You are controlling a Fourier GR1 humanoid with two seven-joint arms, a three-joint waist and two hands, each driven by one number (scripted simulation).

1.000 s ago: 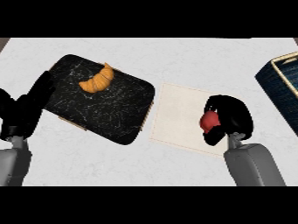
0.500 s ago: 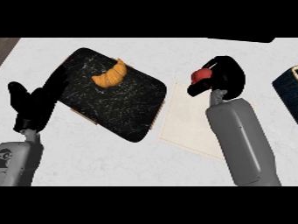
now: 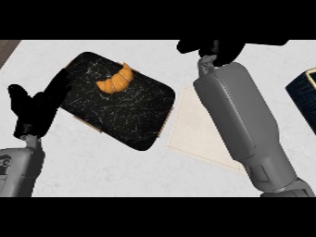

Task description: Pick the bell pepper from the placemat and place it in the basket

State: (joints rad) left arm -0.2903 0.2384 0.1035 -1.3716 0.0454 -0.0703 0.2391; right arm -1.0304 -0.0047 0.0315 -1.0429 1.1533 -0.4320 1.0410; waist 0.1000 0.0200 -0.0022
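Right hand (image 3: 218,48), black, sits at the far edge of the white marbled counter (image 3: 119,162), at the top of the view, fingers curled; whether it encloses anything cannot be made out. Bell pepper: not visible here, location cannot be told. Right grey forearm (image 3: 239,115) runs diagonally over the pale beige rectangular placemat (image 3: 194,136), hiding much of it. Dark blue basket with tan rim (image 3: 314,99) at the counter's right edge, partly cut off, well apart from the right hand. Left hand (image 3: 37,109), black, fingers straight and raised, rests near the counter's left edge, just beside the black speckled rectangular board (image 3: 123,113). Orange croissant (image 3: 117,79) lies on the board's far part.
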